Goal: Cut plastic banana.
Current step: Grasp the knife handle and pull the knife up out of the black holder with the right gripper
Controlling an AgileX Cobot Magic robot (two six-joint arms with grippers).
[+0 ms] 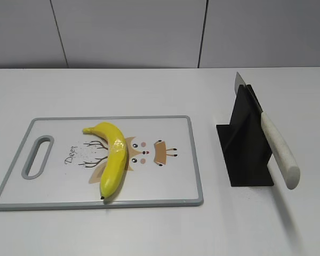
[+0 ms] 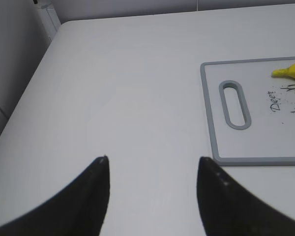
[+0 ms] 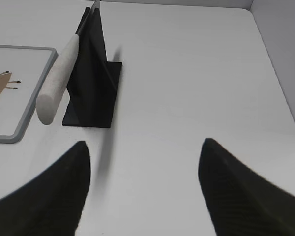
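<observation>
While both arms stay outside the exterior view, the plastic banana lies on the white, grey-rimmed cutting board, curving from its stem at 11 o'clock to its dark tip at 6 o'clock, partly covering a printed deer cartoon. At 3 o'clock from the board, apart from it, a black knife stand holds a knife tilted, its white handle pointing toward 5 o'clock. Left gripper: fingers spread, empty, above bare white table, board's handle slot at 2 o'clock. Right gripper: likewise spread, empty, the stand at 11 o'clock.
</observation>
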